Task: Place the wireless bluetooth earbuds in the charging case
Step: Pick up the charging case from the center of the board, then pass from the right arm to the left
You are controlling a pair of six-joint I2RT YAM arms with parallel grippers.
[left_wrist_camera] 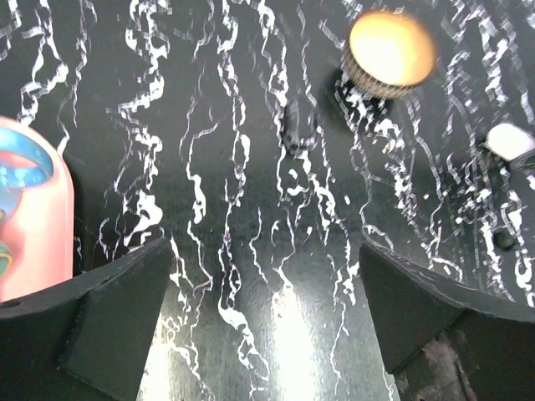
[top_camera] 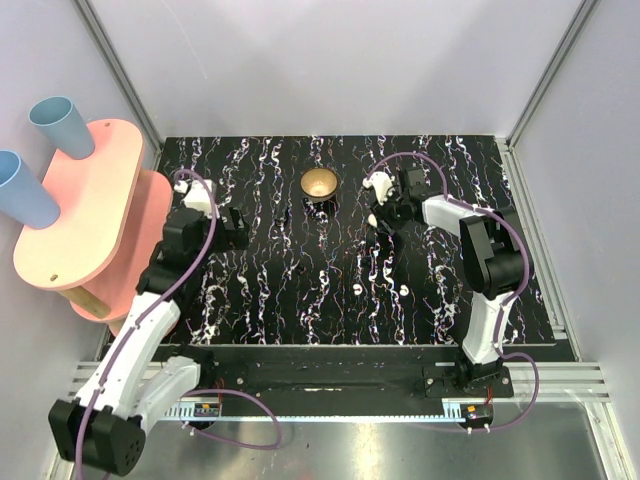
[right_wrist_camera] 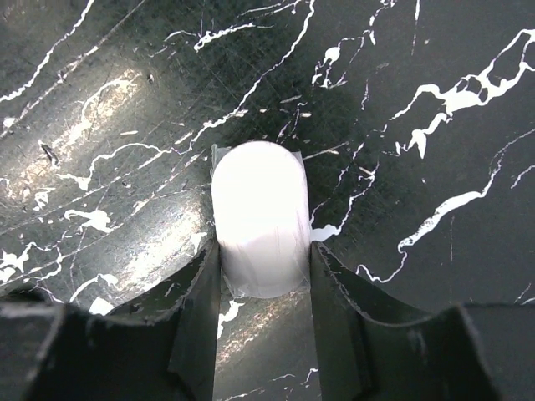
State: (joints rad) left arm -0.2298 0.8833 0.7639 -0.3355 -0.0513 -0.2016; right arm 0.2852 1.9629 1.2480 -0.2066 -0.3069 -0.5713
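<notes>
White charging case (right_wrist_camera: pixel 259 209) snug within right pincer (right_wrist_camera: pixel 264 257)

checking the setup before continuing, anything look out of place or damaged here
Nothing looks spilled or damaged. The two tiny white earbuds lie loose on the black marbled tabletop, apart from the small glossy white charging case between the right fingers.

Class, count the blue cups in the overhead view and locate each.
2. One blue cup on the pink shelf's far end; the other nearer, at the picture's left edge. None looks hidden.
</notes>
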